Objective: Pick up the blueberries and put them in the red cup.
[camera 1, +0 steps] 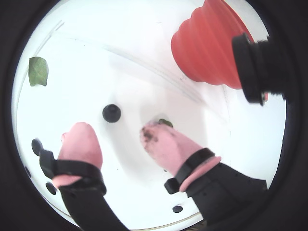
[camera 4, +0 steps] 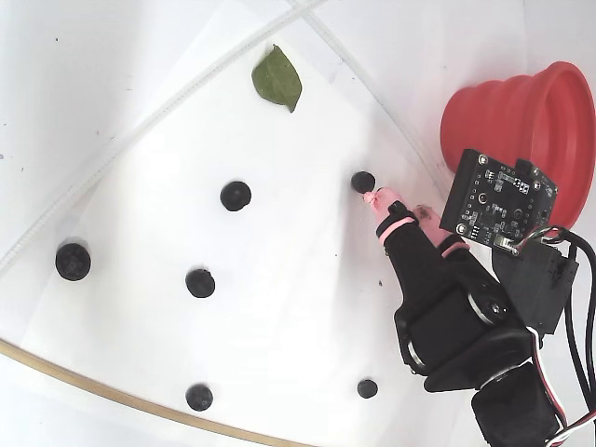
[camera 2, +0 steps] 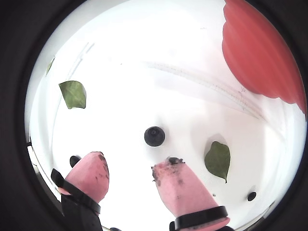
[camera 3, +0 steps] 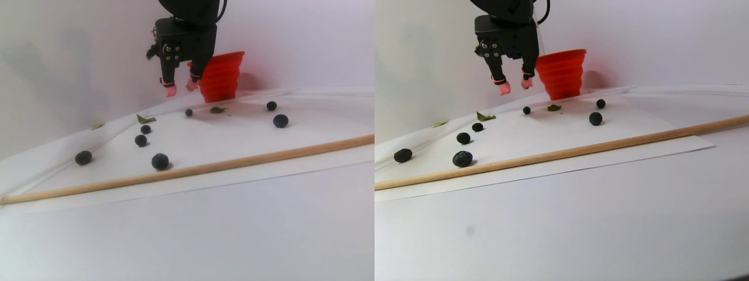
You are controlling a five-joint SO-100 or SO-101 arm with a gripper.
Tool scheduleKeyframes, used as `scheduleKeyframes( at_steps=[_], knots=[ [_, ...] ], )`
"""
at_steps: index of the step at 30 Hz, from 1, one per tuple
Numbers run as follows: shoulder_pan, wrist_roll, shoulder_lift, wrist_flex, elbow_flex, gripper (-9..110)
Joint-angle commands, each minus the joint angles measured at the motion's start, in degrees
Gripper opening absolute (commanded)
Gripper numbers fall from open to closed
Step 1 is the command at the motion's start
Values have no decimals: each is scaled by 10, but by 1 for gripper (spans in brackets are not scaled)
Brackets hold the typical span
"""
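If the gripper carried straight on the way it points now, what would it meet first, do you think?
Probably the lone blueberry just ahead of the open gripper, lying roughly between its pink fingers; height above the sheet is unclear.

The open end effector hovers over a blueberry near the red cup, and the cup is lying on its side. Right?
Not quite. The red cup stands upright, rim up, as the stereo pair view shows. The rest holds: the open end effector hovers over a blueberry near it.

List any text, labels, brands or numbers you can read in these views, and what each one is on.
None can be read.
Circuit board beside the claw: tiny marks only, too small to read.
Red cup: plain, no brand or label visible.
White sheet: blank.
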Motion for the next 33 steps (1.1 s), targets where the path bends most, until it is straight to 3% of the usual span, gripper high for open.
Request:
scheduleKeyframes(
  at_steps=[1, 33],
  knots=[
    [2, -3, 3, -16, -36, 18],
    [18, 21, -122, -88, -104, 18]
  ],
)
